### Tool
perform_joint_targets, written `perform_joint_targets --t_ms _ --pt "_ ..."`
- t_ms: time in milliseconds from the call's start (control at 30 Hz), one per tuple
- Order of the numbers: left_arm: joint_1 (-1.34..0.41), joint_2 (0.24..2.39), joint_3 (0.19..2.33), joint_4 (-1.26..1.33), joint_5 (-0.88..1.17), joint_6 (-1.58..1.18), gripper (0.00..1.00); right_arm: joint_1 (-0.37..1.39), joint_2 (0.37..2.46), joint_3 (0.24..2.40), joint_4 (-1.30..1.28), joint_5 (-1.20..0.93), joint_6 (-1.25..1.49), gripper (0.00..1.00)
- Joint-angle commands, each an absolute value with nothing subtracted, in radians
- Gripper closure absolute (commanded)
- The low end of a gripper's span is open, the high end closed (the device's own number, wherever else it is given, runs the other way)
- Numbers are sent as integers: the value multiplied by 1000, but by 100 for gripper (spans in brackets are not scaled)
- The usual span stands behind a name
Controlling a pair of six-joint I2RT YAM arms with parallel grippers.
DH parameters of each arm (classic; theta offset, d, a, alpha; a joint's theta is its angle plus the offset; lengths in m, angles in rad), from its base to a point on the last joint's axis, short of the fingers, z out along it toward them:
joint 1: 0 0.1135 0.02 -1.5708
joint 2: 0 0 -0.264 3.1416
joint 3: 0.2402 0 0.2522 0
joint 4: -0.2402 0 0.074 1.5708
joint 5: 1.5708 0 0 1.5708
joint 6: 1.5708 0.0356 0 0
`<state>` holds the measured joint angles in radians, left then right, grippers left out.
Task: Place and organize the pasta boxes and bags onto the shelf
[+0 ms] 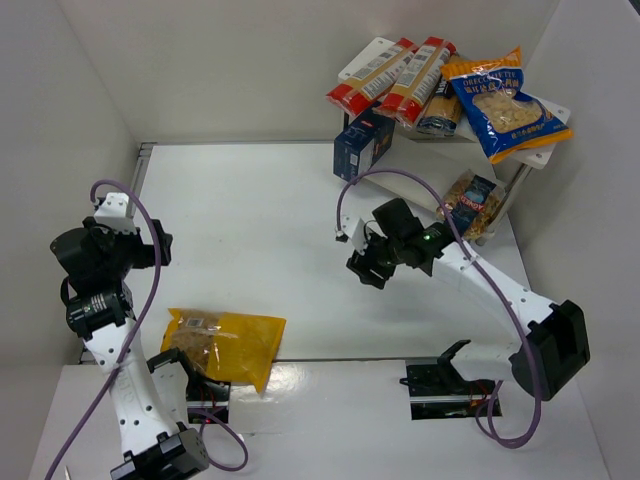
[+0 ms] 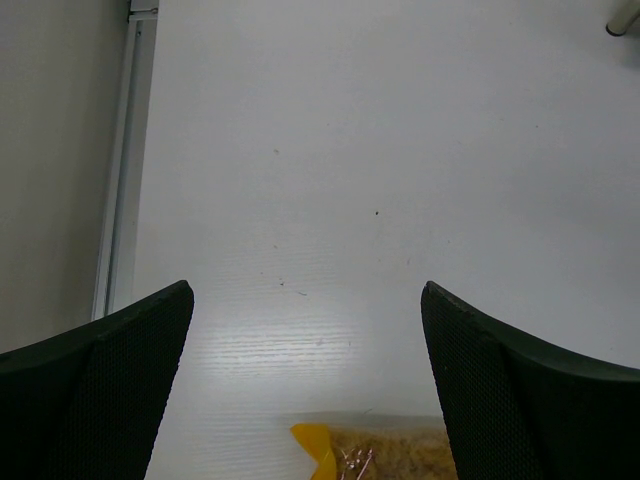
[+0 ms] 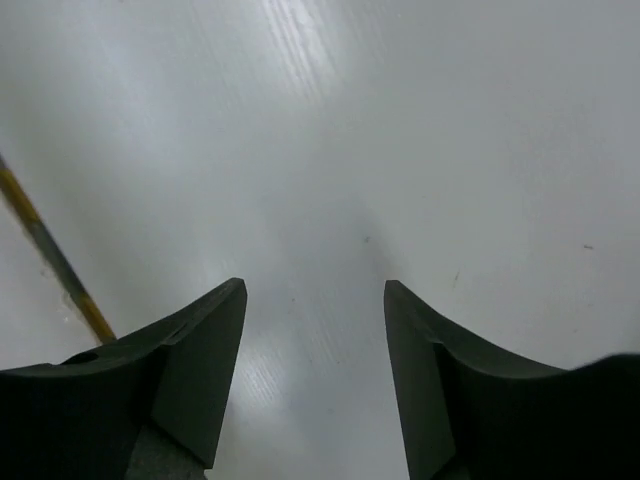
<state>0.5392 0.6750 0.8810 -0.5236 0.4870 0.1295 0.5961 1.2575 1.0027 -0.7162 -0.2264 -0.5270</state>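
Note:
The white shelf [image 1: 352, 68] stands at the back right. Two red-and-cream spaghetti boxes [image 1: 372, 76] [image 1: 418, 77] and the blue-and-orange bag [image 1: 505, 105] lie on its top board. A navy box [image 1: 362, 145] stands at its left front corner. Lower down, under the top board, lies the small clear bag of spirals [image 1: 472, 203]. The yellow bag [image 1: 225, 343] [image 2: 375, 455] lies on the table by the left arm's base. My left gripper [image 1: 152, 250] [image 2: 306, 290] is open above the table just beyond that bag. My right gripper [image 1: 365, 268] [image 3: 315, 285] is open over bare table with nothing between its fingers.
White walls close in the table at the back and on both sides. A metal rail [image 2: 120, 170] runs along the left edge. Another dark pack [image 1: 440, 115] lies on the top board between the boxes and the big bag. A thin yellow-grey strip [image 3: 50, 255] crosses the right wrist view's left side.

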Motion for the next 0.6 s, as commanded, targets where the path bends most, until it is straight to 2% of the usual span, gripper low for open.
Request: perform_joint_targets --t_ms 0,100,200,567 --pt "543 663 881 -511 518 144 0 600 1221 1003 -765 -406 -520 33" --pt "543 653 881 -511 528 144 0 600 1221 983 -707 -384 -506 15" --pt "543 653 881 -511 528 153 0 600 1268 983 -681 -365 -477 8" --pt "543 653 881 -531 564 153 0 609 1362 1003 -667 -314 -408 1"
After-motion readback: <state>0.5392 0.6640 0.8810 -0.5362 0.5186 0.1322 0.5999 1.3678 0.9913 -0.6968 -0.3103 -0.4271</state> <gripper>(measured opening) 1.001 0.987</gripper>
